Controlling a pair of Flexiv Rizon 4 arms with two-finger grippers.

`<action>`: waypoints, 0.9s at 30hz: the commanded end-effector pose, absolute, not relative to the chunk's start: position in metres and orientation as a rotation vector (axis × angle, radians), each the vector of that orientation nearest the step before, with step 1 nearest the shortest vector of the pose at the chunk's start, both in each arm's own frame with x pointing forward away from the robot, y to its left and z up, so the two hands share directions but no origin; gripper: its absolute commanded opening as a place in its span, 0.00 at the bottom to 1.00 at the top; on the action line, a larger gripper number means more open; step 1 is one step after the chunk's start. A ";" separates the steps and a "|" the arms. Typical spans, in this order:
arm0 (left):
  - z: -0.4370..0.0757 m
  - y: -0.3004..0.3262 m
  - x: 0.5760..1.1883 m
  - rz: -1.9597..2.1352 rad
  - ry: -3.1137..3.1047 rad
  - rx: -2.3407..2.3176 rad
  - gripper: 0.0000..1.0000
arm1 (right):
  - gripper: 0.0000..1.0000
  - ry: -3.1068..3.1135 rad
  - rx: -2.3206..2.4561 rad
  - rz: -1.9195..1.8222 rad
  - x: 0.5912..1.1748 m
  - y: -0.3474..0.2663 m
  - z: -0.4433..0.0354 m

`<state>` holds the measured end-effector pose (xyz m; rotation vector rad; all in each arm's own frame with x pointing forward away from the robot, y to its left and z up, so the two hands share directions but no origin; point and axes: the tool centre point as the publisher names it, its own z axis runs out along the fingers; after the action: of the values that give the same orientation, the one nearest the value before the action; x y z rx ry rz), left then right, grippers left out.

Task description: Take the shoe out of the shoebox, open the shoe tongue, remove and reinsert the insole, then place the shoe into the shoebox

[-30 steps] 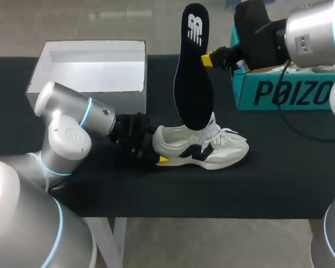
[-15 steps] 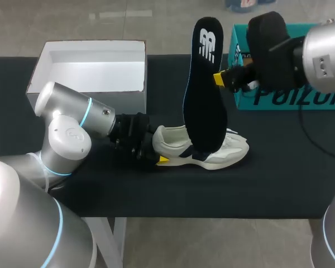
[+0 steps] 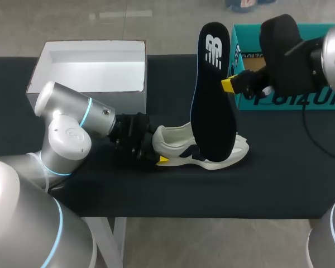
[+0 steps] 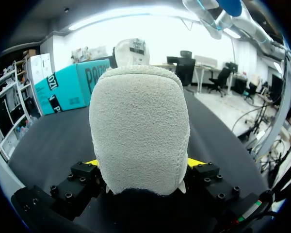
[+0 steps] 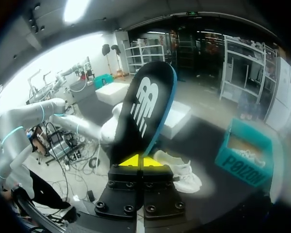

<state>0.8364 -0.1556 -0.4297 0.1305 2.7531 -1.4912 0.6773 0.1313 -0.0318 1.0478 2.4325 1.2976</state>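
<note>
A white shoe [image 3: 170,138] with a navy logo lies on its sole on the black table, toe to the right. My left gripper [image 3: 156,151] is at its heel. In the left wrist view the fuzzy heel [image 4: 138,126] fills the gap between both fingers, so the left gripper [image 4: 143,165] is shut on it. My right gripper [image 3: 230,85] is shut on the edge of the black insole [image 3: 214,95]. It holds the insole upright above the shoe, and the lower end hides the forefoot. In the right wrist view the insole [image 5: 143,111] rises from the right gripper [image 5: 142,161].
An open white box [image 3: 89,53] stands at the back left of the table. A teal shoebox [image 3: 279,97] stands at the back right, behind my right arm. The front strip of the black table [image 3: 212,192] lies bare.
My right gripper has carried the insole to the right and toward the front, so it now covers the shoe's front. The left arm and the shoe have not moved.
</note>
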 end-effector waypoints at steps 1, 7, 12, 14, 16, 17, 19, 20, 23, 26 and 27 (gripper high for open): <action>-0.430 -0.156 0.836 -1.489 2.752 0.130 0.00 | 0.00 2.432 1.037 1.315 0.682 0.142 -0.036; -0.430 -0.156 0.836 -1.489 2.752 0.130 0.00 | 0.00 2.429 1.050 1.292 0.682 0.142 -0.035; -0.430 -0.156 0.836 -1.489 2.752 0.130 0.00 | 0.00 2.429 1.050 1.292 0.682 0.142 -0.035; -0.430 -0.156 0.836 -1.489 2.752 0.130 0.00 | 0.00 2.429 1.050 1.292 0.682 0.142 -0.035; -0.430 -0.156 0.836 -1.489 2.752 0.130 0.00 | 0.00 2.429 1.050 1.292 0.682 0.142 -0.035; -0.430 -0.156 0.836 -1.489 2.752 0.130 0.00 | 0.00 2.429 1.050 1.292 0.682 0.142 -0.035; -0.430 -0.156 0.836 -1.489 2.752 0.130 0.32 | 0.00 2.429 1.050 1.292 0.682 0.142 -0.035; -0.427 -0.154 0.837 -1.457 2.769 0.138 0.61 | 0.00 2.429 1.050 1.292 0.682 0.142 -0.035; -0.422 -0.146 0.843 -1.323 2.827 0.130 1.00 | 0.00 2.429 1.050 1.292 0.682 0.142 -0.035; -0.417 -0.140 0.848 -1.236 2.860 0.120 1.00 | 0.00 2.429 1.050 1.292 0.682 0.142 -0.035; -0.416 -0.139 0.849 -1.205 2.870 0.121 1.00 | 0.00 2.429 1.050 1.292 0.682 0.142 -0.035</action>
<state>0.8476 -0.1411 -0.4298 0.1191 2.8126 -1.3160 0.6774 0.1379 -0.0341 1.0473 2.4278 1.2955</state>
